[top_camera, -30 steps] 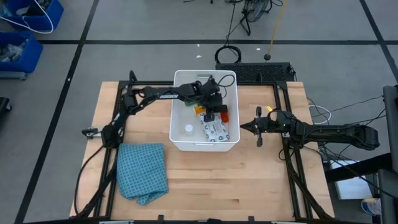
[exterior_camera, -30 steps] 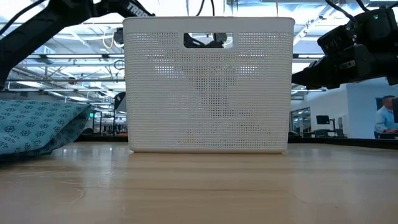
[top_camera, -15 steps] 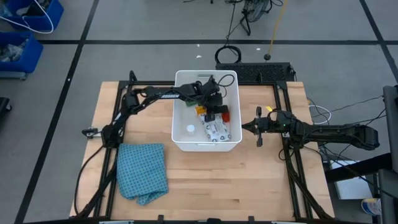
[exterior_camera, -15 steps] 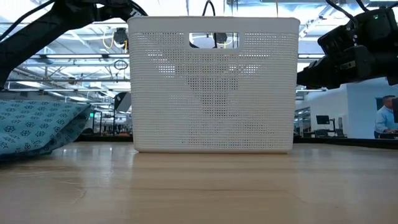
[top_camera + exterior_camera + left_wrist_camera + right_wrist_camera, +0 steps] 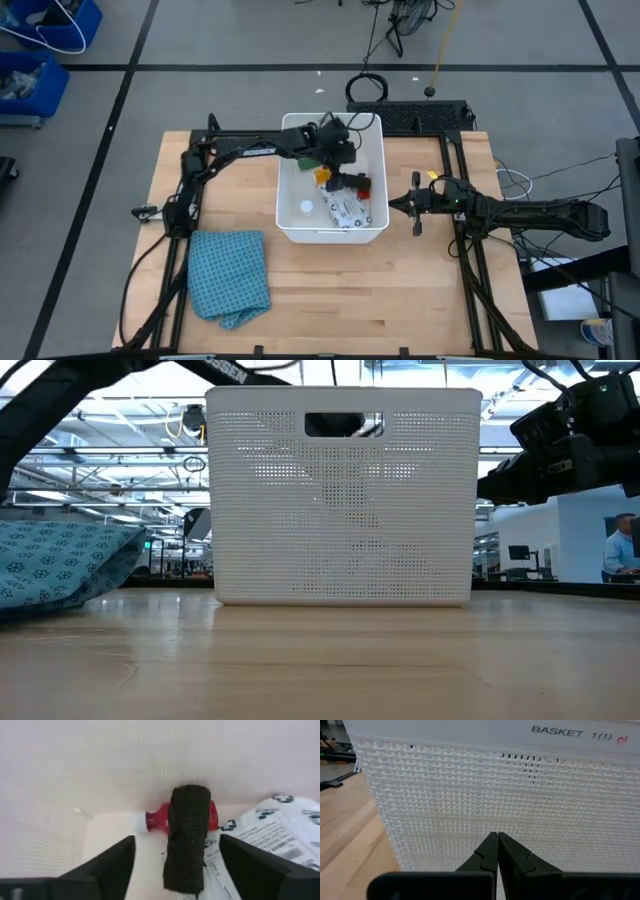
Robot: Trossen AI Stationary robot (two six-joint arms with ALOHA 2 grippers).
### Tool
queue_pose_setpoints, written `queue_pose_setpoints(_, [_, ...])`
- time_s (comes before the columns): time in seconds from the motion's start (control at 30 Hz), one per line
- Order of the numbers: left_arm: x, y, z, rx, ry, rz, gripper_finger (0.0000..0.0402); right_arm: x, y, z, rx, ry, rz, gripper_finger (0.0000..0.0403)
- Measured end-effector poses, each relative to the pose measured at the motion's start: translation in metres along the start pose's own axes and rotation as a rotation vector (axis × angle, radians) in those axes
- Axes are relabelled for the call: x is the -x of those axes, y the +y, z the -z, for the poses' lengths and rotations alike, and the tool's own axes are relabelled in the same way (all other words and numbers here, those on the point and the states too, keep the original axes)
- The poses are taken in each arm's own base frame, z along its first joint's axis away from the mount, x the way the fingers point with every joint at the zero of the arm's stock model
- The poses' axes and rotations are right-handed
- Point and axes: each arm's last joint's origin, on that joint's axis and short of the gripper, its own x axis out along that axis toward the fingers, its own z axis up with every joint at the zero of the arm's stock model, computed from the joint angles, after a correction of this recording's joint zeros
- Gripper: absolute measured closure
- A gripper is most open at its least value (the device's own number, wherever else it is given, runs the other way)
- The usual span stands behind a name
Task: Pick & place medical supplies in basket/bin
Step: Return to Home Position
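The white basket stands at the table's middle. Inside it lie a white printed packet, a small red-and-white tube and a black oblong piece, which rests across the tube and the packet's edge. A white round cap and something orange also show inside. My left gripper hangs open above the black piece, one finger on either side, apart from it. My right gripper is shut, level, just outside the basket's right wall.
A blue checked cloth lies crumpled at the table's near left, also seen in the low view. Bare wood lies in front of the basket and at the near right. Black frame rails run along both sides of the table.
My left gripper has opened and let go of the black piece, which now lies on the tube and packet in the basket. The gripper has then risen a little above it. The basket has slid slightly toward the table's right.
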Motion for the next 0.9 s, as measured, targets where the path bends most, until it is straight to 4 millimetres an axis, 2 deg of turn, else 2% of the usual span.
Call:
queue_pose_setpoints(0.1, [0.030,-0.007,-0.013,-0.046,-0.024,-0.026,0.0078,0.000,0.000,0.000,-0.014,0.000,0.000,0.0403])
queue_pose_setpoints(0.23, [0.099,-0.030,-0.030,-0.125,-0.020,-0.042,0.0064,0.000,0.000,0.000,-0.024,0.003,0.000,0.0403])
queue_pose_setpoints(0.33, [0.152,-0.050,-0.030,-0.162,0.021,-0.042,0.0096,0.000,0.000,0.000,-0.038,0.000,0.000,0.0403])
queue_pose_setpoints(0.43, [0.190,-0.068,-0.017,-0.160,0.033,-0.028,0.0171,0.000,0.000,-0.001,-0.050,-0.009,0.001,0.0403])
queue_pose_setpoints(0.53, [0.210,-0.084,0.011,-0.152,-0.024,0.007,0.0271,0.001,0.000,-0.001,-0.067,-0.008,0.001,0.0403])
queue_pose_setpoints(0.63, [0.214,-0.099,0.052,-0.171,-0.139,0.023,0.0372,0.001,0.000,-0.001,-0.076,-0.008,0.000,0.0403])
queue_pose_setpoints(0.67, [0.214,-0.104,0.067,-0.168,-0.184,0.017,0.0385,0.001,0.000,-0.001,-0.084,-0.008,0.000,0.0403])
queue_pose_setpoints(0.9, [0.212,-0.135,0.165,-0.101,-0.607,-0.053,0.0398,0.001,0.000,-0.004,-0.092,-0.039,0.001,0.0403])
